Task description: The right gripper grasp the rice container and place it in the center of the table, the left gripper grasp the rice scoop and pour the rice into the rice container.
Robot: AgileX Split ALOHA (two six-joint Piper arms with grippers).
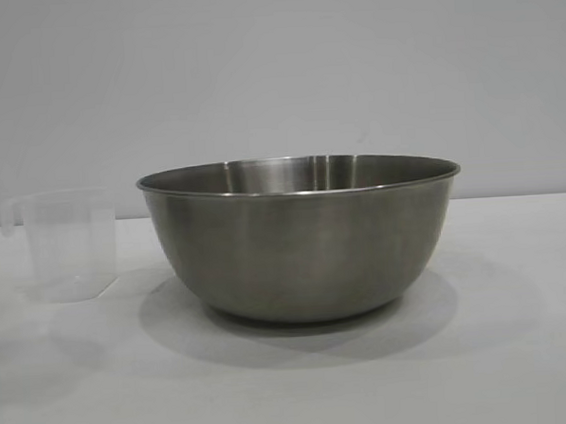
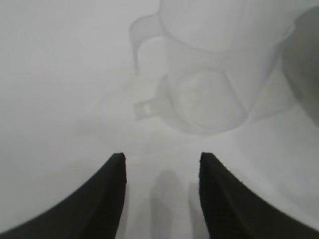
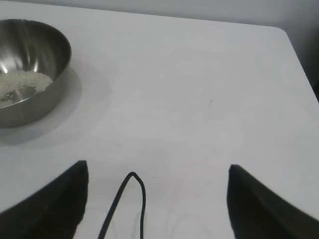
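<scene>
Sitting on the table (image 1: 518,352): the rice container (image 1: 301,238), in the middle.
Rice (image 3: 22,84): lies inside the rice container.
Rice scoop (image 1: 66,244): stands upright just beside it.
Left gripper (image 2: 162,164): partly open, holds nothing, near the scoop.
Right gripper (image 3: 157,172): wide open, holds nothing, away from the container.

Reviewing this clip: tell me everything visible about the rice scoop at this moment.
The rice scoop is a small translucent clear plastic measuring cup with a loop handle near its rim and a faceted base. It stands upright on the white table, beside the rice container and apart from it. It looks empty; the rice lies inside the rice container. Nothing grips it: the left tool is open, short of the scoop and not touching it.
</scene>
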